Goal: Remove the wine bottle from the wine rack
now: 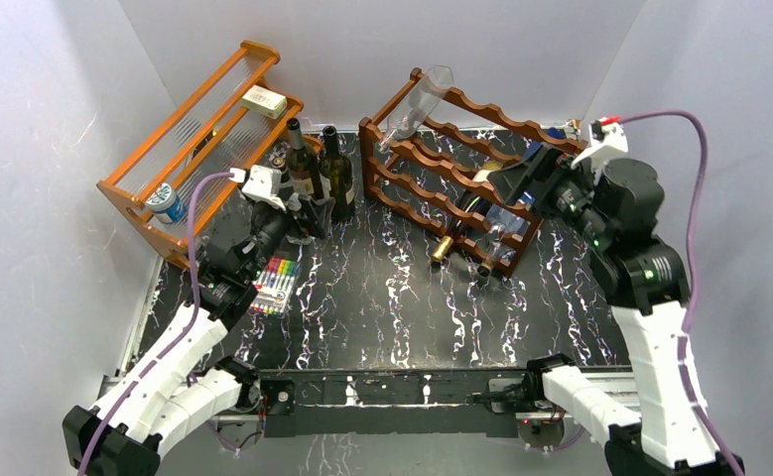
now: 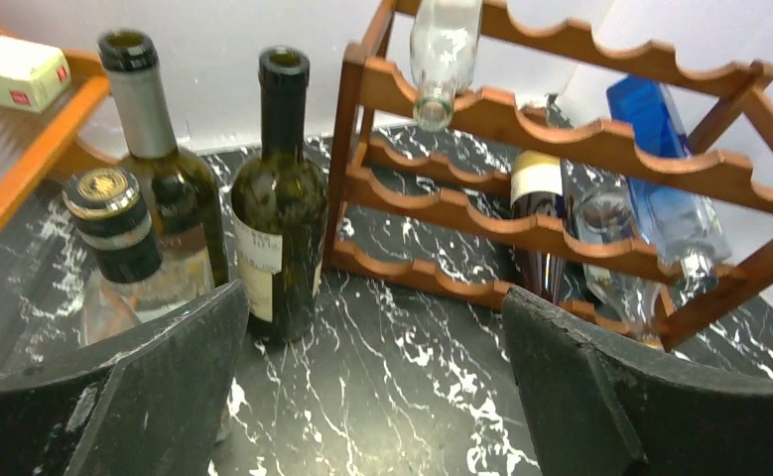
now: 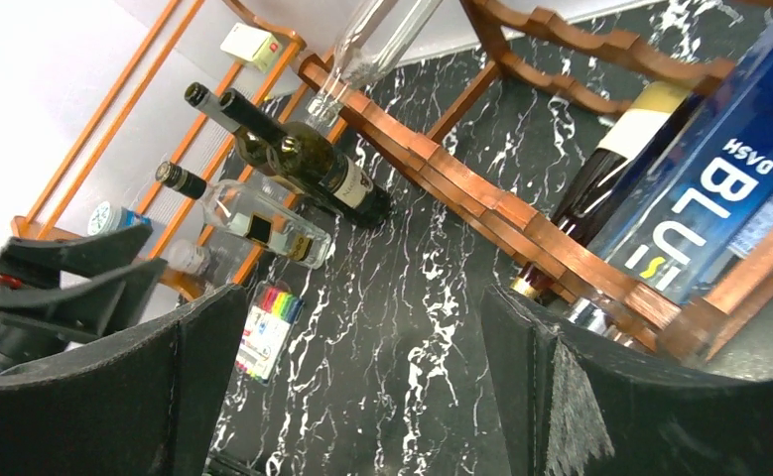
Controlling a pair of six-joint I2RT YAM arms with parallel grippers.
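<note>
- The wine rack (image 1: 461, 104) is seen on the bench (image 1: 382, 297), right of centre, with several bottles laid across its scalloped rails.
- The wine bottle (image 1: 473, 201), dark glass with a pale label, is found on the bottom tier. It lies tilted, base up toward the back-right, gold-capped neck down toward the bench centre and out past the front rail.
- The long axis is therefore read as running across the rails, from the right arm's side toward the near-left.
- The right gripper (image 1: 533, 178) is held just beside the rack's right end, at the base end of the bottle. Its fingers (image 3: 561, 397) are spread wide with nothing between them.
- In the right wrist view the wine bottle is placed up and to the right of the gap, not between the fingers.
- A blue bottle (image 3: 719, 169) is noted just beside the wine bottle, on its right in that view. It is judged likely to crowd a grasp from that side.
- The left gripper (image 1: 313, 213) is seen well apart from the rack, near the standing bottles (image 1: 337, 174). Its fingers (image 2: 154, 387) are likewise spread and empty.
- The right arm is judged the nearer. The draw-out is judged to be needed along the bottle's own axis, not along the rails.
</note>
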